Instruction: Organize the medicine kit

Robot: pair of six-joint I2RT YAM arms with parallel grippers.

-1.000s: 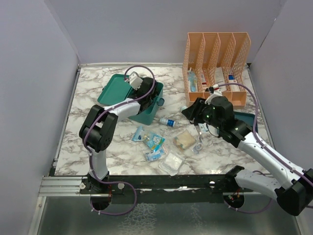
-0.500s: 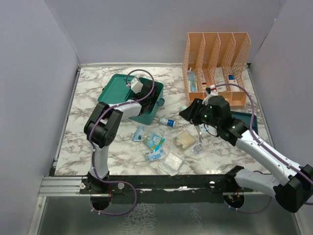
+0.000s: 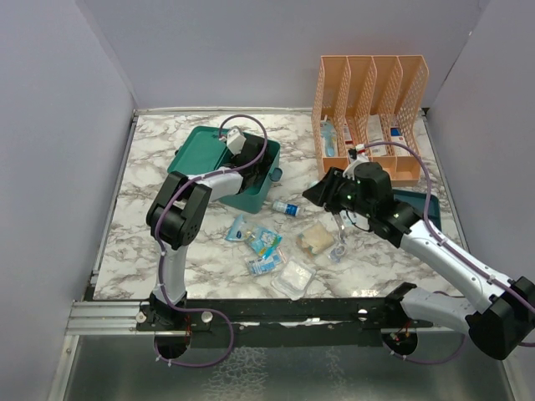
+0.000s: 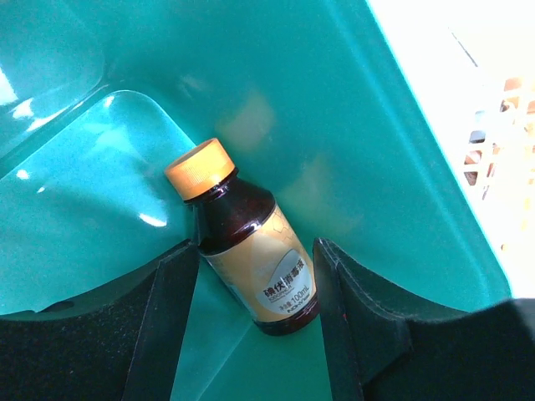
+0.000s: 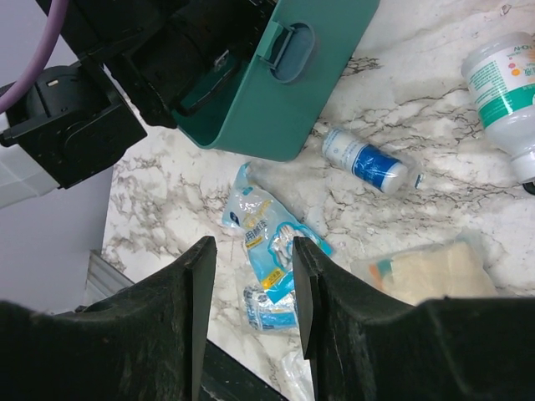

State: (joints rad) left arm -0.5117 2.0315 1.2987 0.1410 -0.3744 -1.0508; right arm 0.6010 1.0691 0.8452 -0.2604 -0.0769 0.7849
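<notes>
The medicine kit (image 3: 249,190) is a teal box at the back left, its lid (image 3: 194,150) open; its front latch (image 5: 292,50) faces my right arm. My left gripper (image 3: 247,164) reaches down into the box. In the left wrist view the left gripper (image 4: 255,251) stands open round a brown bottle (image 4: 242,225) with an orange cap, which lies on the teal floor with a gap to the right finger. My right gripper (image 3: 322,190) hovers open and empty above the table, and in its wrist view the right gripper (image 5: 251,246) hangs over blue packets (image 5: 267,234).
A small blue-labelled bottle (image 3: 287,208), a gauze packet (image 3: 318,238), blue packets (image 3: 263,242) and a clear packet (image 3: 292,277) lie mid-table. A white green-labelled bottle (image 5: 501,83) lies right of the box. An orange file organizer (image 3: 368,109) and a dark-blue tray (image 3: 418,205) stand right.
The left jaws have widened round the brown bottle inside the box, letting it go. The right gripper has drifted slightly left above the table.
</notes>
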